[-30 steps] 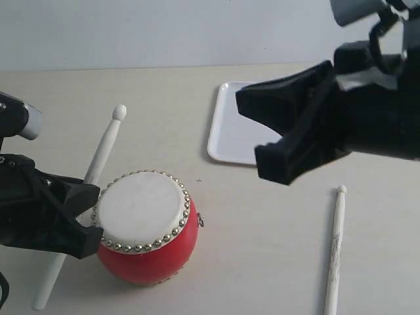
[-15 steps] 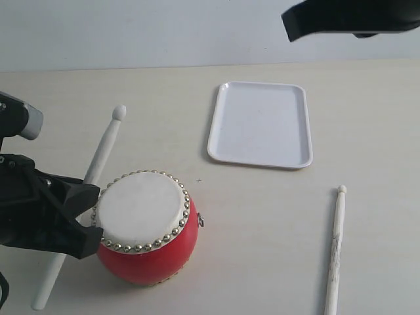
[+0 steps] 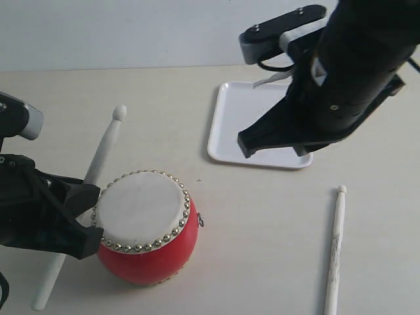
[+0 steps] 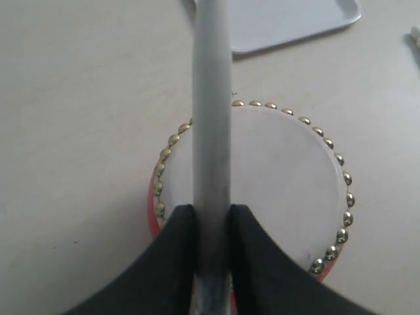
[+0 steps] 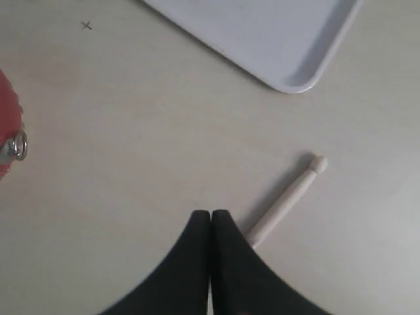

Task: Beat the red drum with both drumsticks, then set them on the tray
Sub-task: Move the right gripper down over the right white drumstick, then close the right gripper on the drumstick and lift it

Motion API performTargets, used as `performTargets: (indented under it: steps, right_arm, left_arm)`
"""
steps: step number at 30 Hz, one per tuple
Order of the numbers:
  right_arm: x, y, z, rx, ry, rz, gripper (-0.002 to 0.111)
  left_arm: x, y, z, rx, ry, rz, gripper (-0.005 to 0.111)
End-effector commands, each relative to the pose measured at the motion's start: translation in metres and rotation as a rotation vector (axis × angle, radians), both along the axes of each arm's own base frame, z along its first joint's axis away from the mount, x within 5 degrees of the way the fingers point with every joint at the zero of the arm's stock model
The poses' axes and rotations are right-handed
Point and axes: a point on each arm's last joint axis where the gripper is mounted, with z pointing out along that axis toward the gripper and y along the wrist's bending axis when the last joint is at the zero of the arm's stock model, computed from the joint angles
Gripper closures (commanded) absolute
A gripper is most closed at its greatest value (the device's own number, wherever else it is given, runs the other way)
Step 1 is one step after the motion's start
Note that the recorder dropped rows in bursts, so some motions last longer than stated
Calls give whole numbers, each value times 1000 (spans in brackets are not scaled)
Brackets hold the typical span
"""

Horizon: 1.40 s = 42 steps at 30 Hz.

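Left fingers (image 4: 164,262) grasp one drumstick (image 4: 211,98) at the red drum's (image 3: 147,259) nine o'clock; tray (image 3: 226,118) at its one. Right fingers (image 5: 190,262), clenched empty, hover over the other drumstick (image 3: 336,249) at three o'clock: descending unopened could knock it rolling.

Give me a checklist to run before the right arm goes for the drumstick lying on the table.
1. Left pincer gripping the first drumstick: ok, jaws clamped on its shaft.
2. Right pincer open for a pickup: not ok, jaws shut and empty.
3. Second drumstick free to take: ok, lying on the table, touching nothing else.
4. Right pincer lined up over it: cannot tell. In the right wrist view the shaft runs behind one finger, and the height is unclear.
5. Red drum upright: ok.
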Motion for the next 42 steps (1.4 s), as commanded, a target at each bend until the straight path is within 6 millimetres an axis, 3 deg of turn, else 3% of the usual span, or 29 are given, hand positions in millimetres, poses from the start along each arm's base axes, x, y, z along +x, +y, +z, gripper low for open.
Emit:
performTargets:
  steps: [1, 5, 11, 19, 24, 31, 42]
  right_arm:
    - [11, 4, -17, -47, 10, 11, 108]
    - [3, -8, -27, -61, -45, -39, 108]
    - [-29, -47, -37, -20, -83, -137, 108]
    - [-64, -57, -74, 235, -174, -65, 108]
    - [-69, -61, -82, 199, -138, -73, 103]
    - [-76, -67, -85, 160, -59, -156, 68]
    - [-63, -59, -106, 184, -45, -264, 66]
  left_arm:
    - [-1, 2, 0, 14, -5, -5, 107]
    - [-1, 3, -1, 21, -4, -2, 107]
    - [-1, 3, -1, 21, -3, -3, 107]
    - [-2, 2, -2, 2, 27, 13, 107]
    - [-2, 2, -2, 0, 27, 12, 107]
    - [-2, 2, -2, 0, 27, 12, 107]
    - [-2, 2, -2, -3, 33, 15, 107]
